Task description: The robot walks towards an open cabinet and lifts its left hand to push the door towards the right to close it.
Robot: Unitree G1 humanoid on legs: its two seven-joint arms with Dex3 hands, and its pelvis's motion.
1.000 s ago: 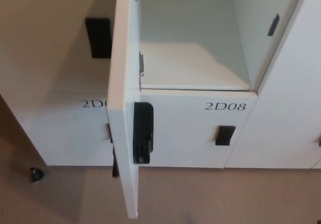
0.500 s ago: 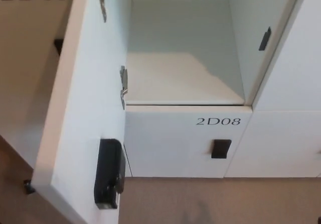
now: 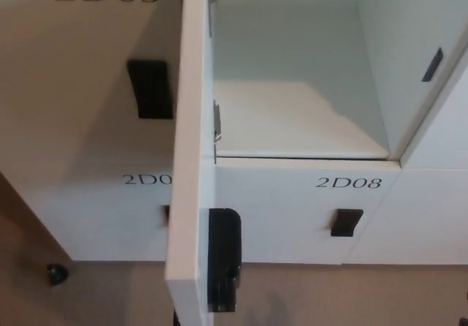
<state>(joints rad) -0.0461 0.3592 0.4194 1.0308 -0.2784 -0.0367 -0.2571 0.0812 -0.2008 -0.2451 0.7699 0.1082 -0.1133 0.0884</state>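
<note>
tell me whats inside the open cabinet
The open cabinet shows only a bare white shelf floor and a dark latch piece on its right wall. The upper part is out of frame.

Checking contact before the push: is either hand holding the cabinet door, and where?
Nothing is held. Neither hand is in view; the open door stands untouched, with the lock on its inner face.

White cabinet door (image 3: 191,158) standing open, seen nearly edge-on, black latch (image 3: 223,259) on its inner face near the lower edge. Open white cabinet (image 3: 292,92) compartment to its right.
</note>
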